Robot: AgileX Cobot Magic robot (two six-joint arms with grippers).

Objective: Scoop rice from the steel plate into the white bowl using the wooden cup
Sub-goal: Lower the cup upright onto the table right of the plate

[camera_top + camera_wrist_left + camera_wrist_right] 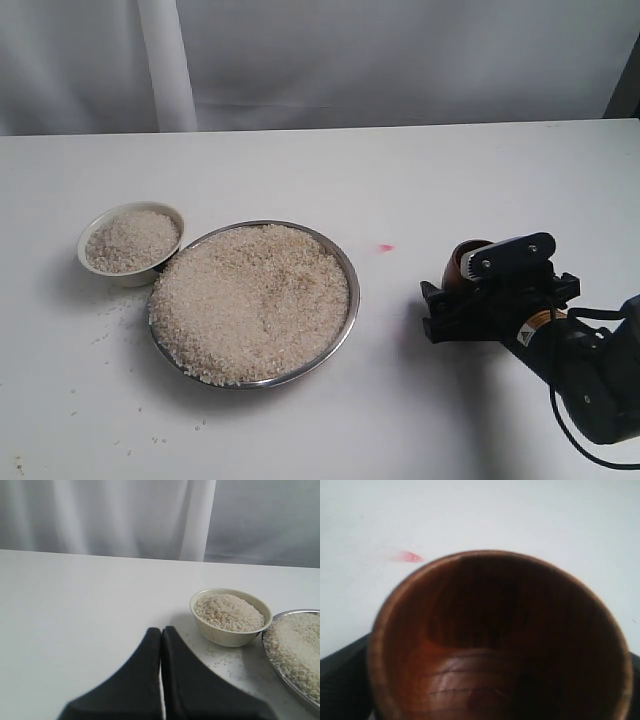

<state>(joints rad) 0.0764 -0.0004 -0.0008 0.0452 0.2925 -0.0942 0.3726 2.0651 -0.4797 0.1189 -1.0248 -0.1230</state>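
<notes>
On my screen the steel plate [352, 300] sits left of the middle of the white table [300, 170], heaped almost to its rim with rice [250, 300]. The white bowl [130, 277] stands just beside the plate on its far left side, rims touching or nearly so, and it is filled with rice to the brim. A few stray grains [110, 322] lie on the table around both. The wooden cup [462, 262] is well apart from the plate, off to the right past a small red mark [385, 247], and my right gripper [455, 295] is at it. On the right wrist camera the cup's dark inside fills the view and looks empty, with a black finger [340, 680] on either side of it. The jaws stand wide around the cup, but I cannot tell whether they press on its wall or stand just clear. On the left wrist camera my left gripper [161, 635] has its two fingers pressed together with nothing between them, near the white bowl but not touching it.
</notes>
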